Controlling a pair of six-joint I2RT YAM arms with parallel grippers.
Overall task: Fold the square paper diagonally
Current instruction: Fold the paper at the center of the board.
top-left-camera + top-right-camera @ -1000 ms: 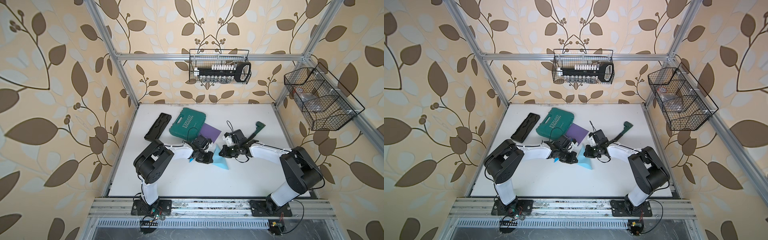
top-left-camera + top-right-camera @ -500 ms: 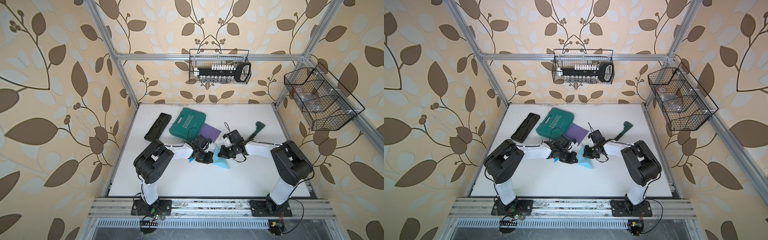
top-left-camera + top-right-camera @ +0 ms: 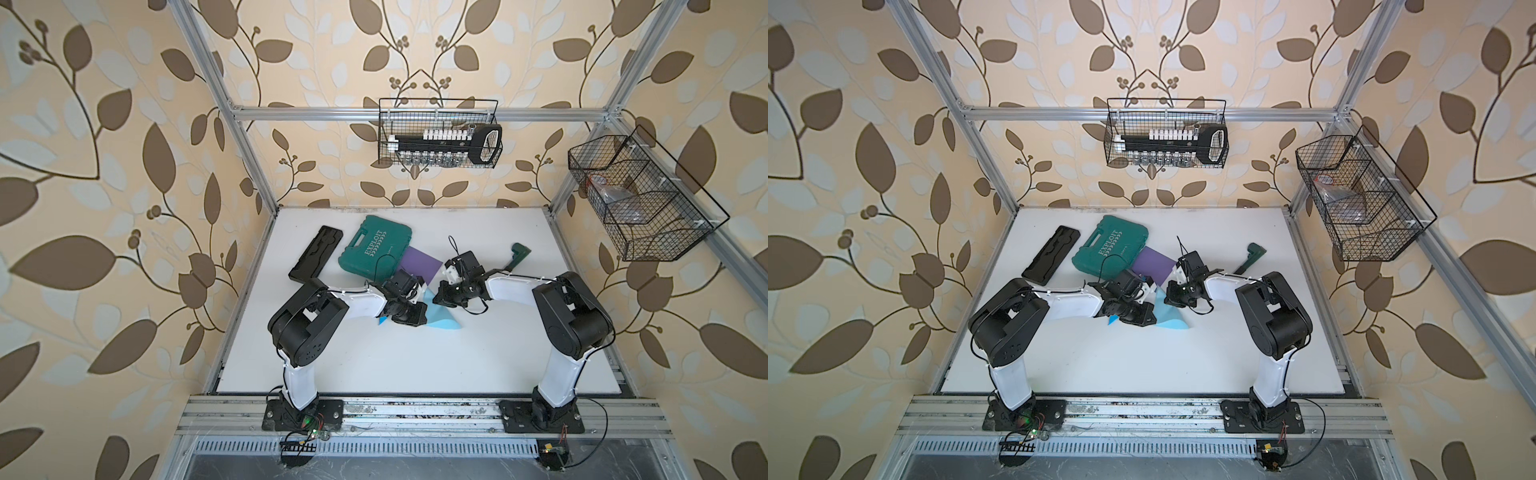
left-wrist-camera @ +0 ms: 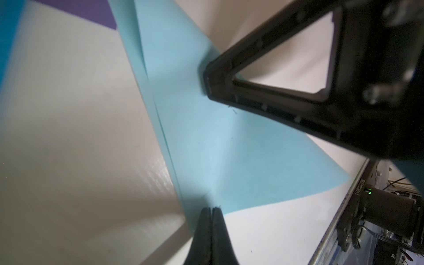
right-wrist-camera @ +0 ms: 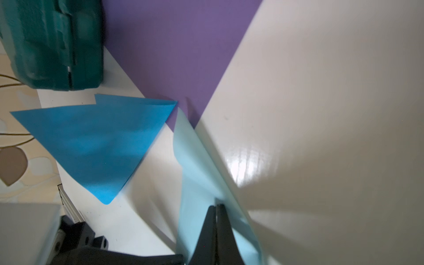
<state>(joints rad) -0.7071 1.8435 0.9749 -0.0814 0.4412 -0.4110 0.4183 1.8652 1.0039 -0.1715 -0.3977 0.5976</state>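
Already doubled over, the pale blue paper (image 3: 441, 319) lay on the table (image 3: 415, 365) between the arms. The left gripper (image 4: 211, 210) and right gripper (image 5: 216, 206), jaws together, pressed on it. Uneven pressure could skew the loose crease.

From where I stand, the stereo pair hangs high over the front rail (image 3: 415, 409), tilted down toward the back wall (image 3: 332, 174). Both top views take in the whole worktop (image 3: 1142, 365) from well off, and they look almost identical. Each wrist camera sits right down near the surface, looking out along its own hand, so the tips of the left hand (image 4: 211, 209) and the right hand (image 5: 216, 206) poke into frame. Both close views share the light blue paper (image 4: 206, 142) and a corner of the purple sheet (image 5: 174, 46), which also show from above.
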